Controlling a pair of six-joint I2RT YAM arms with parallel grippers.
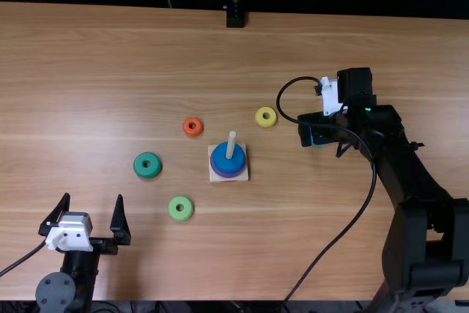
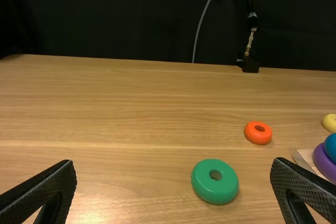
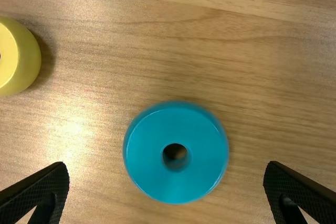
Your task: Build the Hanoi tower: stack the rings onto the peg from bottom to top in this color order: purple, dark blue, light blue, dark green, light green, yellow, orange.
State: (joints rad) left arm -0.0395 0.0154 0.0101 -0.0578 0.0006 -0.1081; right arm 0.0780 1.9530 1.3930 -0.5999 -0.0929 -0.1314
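In the top view the wooden peg on its square base (image 1: 242,174) carries the purple ring (image 1: 228,173) with the dark blue ring (image 1: 233,160) on it. My right gripper (image 1: 316,135) hangs over the light blue ring (image 1: 319,142), partly hiding it. In the right wrist view the light blue ring (image 3: 147,153) lies flat, just beyond and between the open fingers of my right gripper (image 3: 166,190). My left gripper (image 1: 88,214) is open at the near left; the left wrist view shows my left gripper (image 2: 173,190) with nothing between its fingers.
Loose on the table (image 1: 95,71) lie the dark green ring (image 1: 147,171), light green ring (image 1: 181,215), orange ring (image 1: 193,133) and yellow ring (image 1: 266,123). A black stand foot (image 1: 235,18) is at the far edge. The right arm's cable loops across the right side.
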